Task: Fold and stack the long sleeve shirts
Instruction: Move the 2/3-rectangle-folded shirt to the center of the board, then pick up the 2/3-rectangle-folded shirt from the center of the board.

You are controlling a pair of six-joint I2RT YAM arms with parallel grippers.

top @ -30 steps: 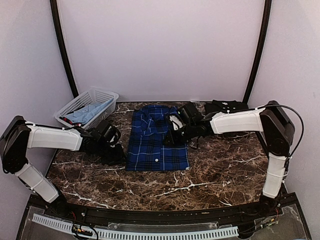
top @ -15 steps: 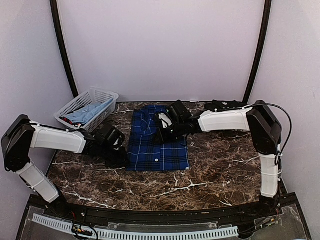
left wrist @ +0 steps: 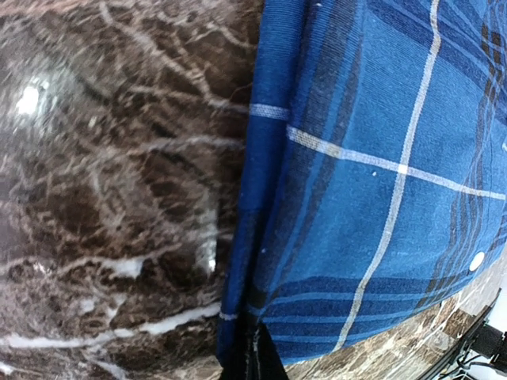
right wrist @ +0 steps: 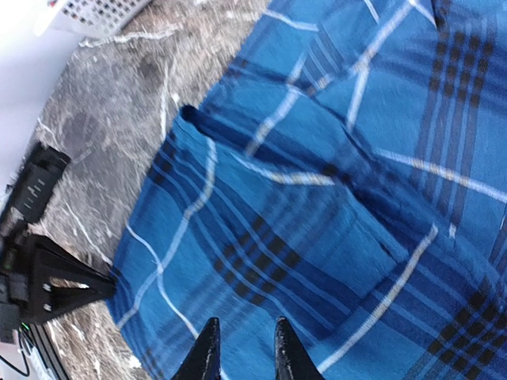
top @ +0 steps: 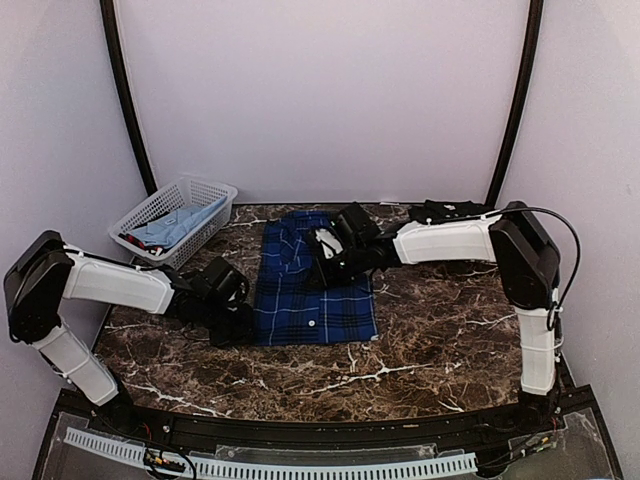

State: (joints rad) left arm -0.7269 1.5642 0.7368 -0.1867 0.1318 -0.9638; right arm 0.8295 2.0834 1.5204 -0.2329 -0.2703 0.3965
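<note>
Over the plaid shirt (top: 318,295), lying flat on the middle of the table (top: 450,330), the right gripper (right wrist: 244,336) is sitting further left than a second ago, its fingers narrowly parted and gripping nothing visible. The left gripper (left wrist: 253,358) is pressing shut at the shirt's left hem, seemingly pinching it.

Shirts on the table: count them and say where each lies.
2. The plaid shirt lies mid-table. The black shirt lies folded flat at the far right edge. The pale-blue cloth in the basket may be another shirt, but I cannot tell.
</note>
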